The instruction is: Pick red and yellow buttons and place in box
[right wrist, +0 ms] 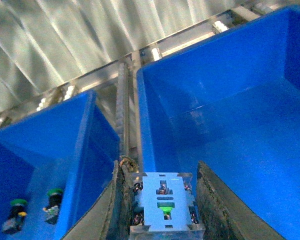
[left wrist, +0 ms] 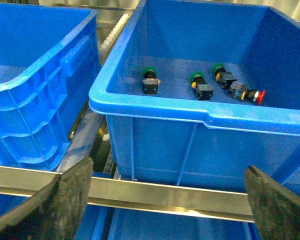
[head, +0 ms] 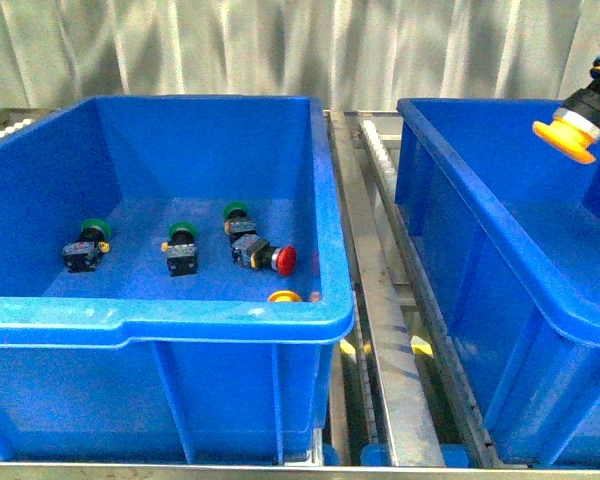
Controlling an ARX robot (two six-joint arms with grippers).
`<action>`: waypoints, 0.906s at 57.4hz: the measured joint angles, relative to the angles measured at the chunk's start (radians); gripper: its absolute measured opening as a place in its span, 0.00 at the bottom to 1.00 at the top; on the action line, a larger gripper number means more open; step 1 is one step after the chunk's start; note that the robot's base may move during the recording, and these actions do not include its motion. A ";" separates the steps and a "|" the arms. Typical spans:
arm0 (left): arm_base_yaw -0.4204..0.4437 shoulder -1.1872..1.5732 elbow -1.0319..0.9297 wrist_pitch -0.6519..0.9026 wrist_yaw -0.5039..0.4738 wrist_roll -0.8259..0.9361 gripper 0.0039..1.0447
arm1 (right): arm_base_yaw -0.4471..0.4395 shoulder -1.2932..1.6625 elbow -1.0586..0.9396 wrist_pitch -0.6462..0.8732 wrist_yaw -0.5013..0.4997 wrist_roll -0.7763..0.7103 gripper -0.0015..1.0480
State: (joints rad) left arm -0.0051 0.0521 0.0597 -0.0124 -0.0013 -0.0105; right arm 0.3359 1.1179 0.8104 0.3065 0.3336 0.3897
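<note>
- Three blue bins side by side on a metal roller rack [head: 380,300]: middle bin [head: 160,320] holding the loose switches, right bin [head: 500,260] with a bare floor as far as visible.
- Pale pleated curtain [head: 280,40] behind the bins.
- Right gripper [right wrist: 162,200] high above the right bin, clenched on the yellow button [head: 565,138]; cap pointing down and toward the left in the front view, light blue block body [right wrist: 163,207] pinched between the two dark fingers [right wrist: 215,200] in the right wrist view.
- Left gripper [left wrist: 165,205] low in front of the middle bin, released: two dark fingers [left wrist: 65,195] spread wide apart, nothing between them.
- Red button [head: 283,259] lying on its side on the middle bin's floor, near the right wall, touching or just beside a green-capped switch [head: 238,218].
- Two further green-capped switches [head: 183,245] apart on the floor, the leftmost [head: 90,240] near the left wall.
- Small orange-yellow cap [head: 284,296] peeking just over the middle bin's near rim; body hidden.
</note>
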 joint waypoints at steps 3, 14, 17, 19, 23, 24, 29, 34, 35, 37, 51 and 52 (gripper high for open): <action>0.000 0.000 0.000 0.000 0.000 0.002 0.94 | -0.037 0.003 0.008 -0.029 -0.039 -0.027 0.27; 0.000 0.000 0.000 0.000 0.000 0.002 0.93 | -0.177 0.016 0.035 -0.094 -0.159 -0.157 0.27; 0.000 0.000 0.000 0.000 0.000 0.002 0.93 | -0.215 0.016 0.040 -0.101 -0.186 -0.176 0.27; 0.000 0.000 0.000 0.000 0.000 0.002 0.93 | -0.238 0.016 0.043 -0.103 -0.197 -0.184 0.27; 0.000 0.000 0.000 0.000 0.000 0.002 0.93 | -0.285 0.016 0.050 -0.111 -0.224 -0.193 0.27; 0.000 0.000 0.000 0.000 0.000 0.002 0.93 | -0.290 0.015 0.051 -0.113 -0.227 -0.193 0.27; 0.000 0.000 0.000 0.000 0.000 0.002 0.93 | -0.325 0.008 0.052 -0.123 -0.247 -0.199 0.27; 0.000 0.000 0.000 0.000 0.000 0.002 0.93 | -0.352 -0.003 0.052 -0.126 -0.270 -0.195 0.27; 0.000 0.000 0.000 0.000 0.001 0.002 0.93 | -0.355 -0.006 0.051 -0.126 -0.272 -0.195 0.27; 0.000 0.000 0.000 0.000 0.001 0.002 0.93 | -0.366 -0.013 0.050 -0.128 -0.278 -0.188 0.27; 0.000 0.000 -0.001 0.001 -0.002 0.002 0.93 | -0.380 -0.058 0.030 -0.142 -0.291 -0.164 0.27; 0.000 0.000 -0.001 0.001 -0.002 0.002 0.93 | -0.382 -0.059 0.029 -0.144 -0.288 -0.164 0.27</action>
State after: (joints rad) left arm -0.0051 0.0517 0.0589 -0.0113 -0.0036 -0.0082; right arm -0.0460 1.0592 0.8394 0.1627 0.0460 0.2253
